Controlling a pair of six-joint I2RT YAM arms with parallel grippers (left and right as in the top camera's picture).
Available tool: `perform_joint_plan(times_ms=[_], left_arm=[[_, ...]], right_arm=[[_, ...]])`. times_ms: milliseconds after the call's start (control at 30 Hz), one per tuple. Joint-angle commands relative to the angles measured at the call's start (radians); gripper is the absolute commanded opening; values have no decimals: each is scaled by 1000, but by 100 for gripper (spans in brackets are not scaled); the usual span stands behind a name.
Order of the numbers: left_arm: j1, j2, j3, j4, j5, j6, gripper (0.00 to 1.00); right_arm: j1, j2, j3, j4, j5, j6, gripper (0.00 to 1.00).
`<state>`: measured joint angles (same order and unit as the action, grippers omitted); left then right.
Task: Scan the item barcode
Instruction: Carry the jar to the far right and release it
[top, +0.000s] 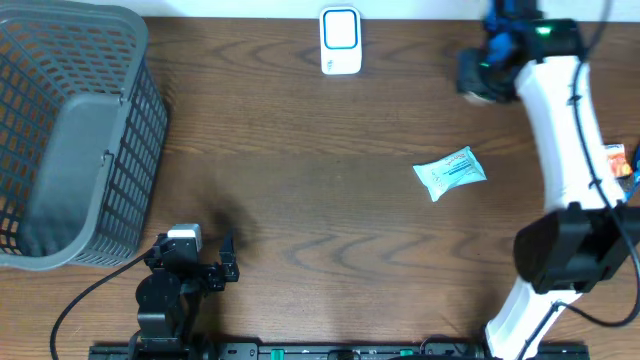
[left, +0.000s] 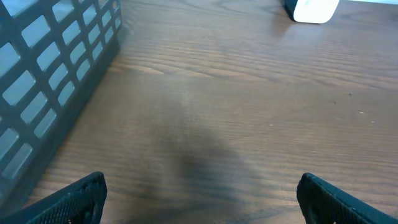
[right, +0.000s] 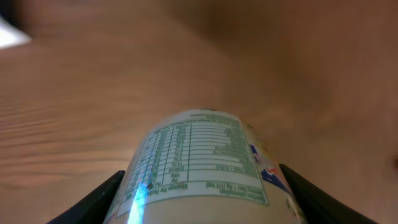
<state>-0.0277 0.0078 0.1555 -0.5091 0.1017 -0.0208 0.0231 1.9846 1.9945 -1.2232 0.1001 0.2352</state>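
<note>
**Grip secured, scan not yet made**

Nearest the robot's base, the left claw (left: 202, 194) hangs low over the brown wood-grain desk (left: 249, 112) with its jaws spread wide and nothing between them. It appears parked out of the way. Just to its left stands the grey slatted plastic basket (top: 95, 130), probably the drop-off for scanned goods.

Further out, a small white-and-teal flat packet (top: 450, 172) lies loose on the desk, untouched and likely waiting its turn.

Beyond it, at the far right, the right claw (top: 487, 72) is partly closed around a pale cylindrical container with a printed nutrition label (right: 198, 149), one finger on each side. The container is clear of the desk. The nutrition panel faces the wrist camera and no barcode shows there, so the container may need turning.

Farthest, at the back edge, the white upright scanner with a blue-framed window (top: 340, 40) stands well apart to the left of the held container. Letting go of the container is the likely next move.
</note>
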Motion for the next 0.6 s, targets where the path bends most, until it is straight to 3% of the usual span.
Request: perform_joint_plan(times_ms=[0,267,567], left_arm=[[5,-2,-15,1,-7,17,98],[5,-2,-15,1,-7,17,98],[5,-2,-15,1,-7,17,98]], right_arm=[[-137,19,-43,-26,-41,42,44],[-395,116,-163,-25,-78,43,45],[-512,277,-170,44,8,50,43]])
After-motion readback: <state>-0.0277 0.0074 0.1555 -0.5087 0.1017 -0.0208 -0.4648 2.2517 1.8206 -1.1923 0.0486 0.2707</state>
